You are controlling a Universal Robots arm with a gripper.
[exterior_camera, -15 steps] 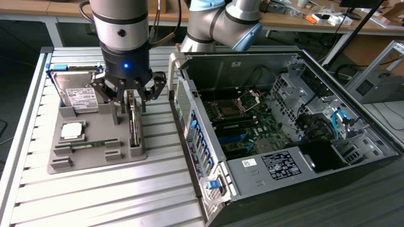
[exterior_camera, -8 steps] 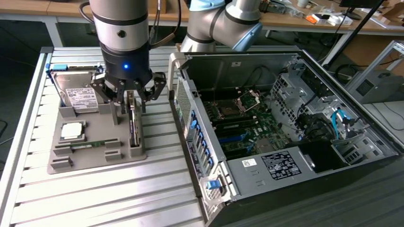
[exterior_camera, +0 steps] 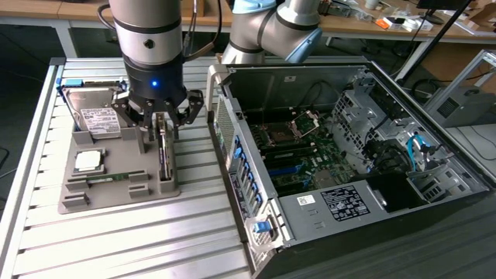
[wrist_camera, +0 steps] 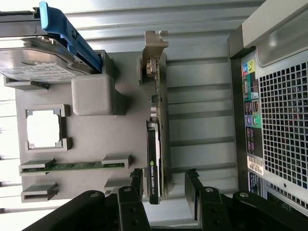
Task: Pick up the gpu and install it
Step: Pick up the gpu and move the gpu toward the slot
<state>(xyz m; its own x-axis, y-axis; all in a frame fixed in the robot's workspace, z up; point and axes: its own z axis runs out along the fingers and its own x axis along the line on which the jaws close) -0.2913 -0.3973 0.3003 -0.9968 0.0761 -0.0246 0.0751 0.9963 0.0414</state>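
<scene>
The tool (exterior_camera: 160, 116) hangs with its jaws spread wide, one on either side of the gpu (exterior_camera: 164, 152), which stands on edge in the grey holder (exterior_camera: 112, 196) directly beneath it (nothing clamped yet). Lifting it and fitting it into the computer case (exterior_camera: 302, 75) alongside both remain undone.

I see grey fixture tray (exterior_camera: 116, 200) on slatted surface (exterior_camera: 139, 244). It carries hard drive (exterior_camera: 94, 113), square processor (exterior_camera: 88, 160) and green memory stick (exterior_camera: 116, 176). Open computer case (exterior_camera: 232, 145) just beside tray, motherboard (exterior_camera: 298, 157) exposed.
</scene>
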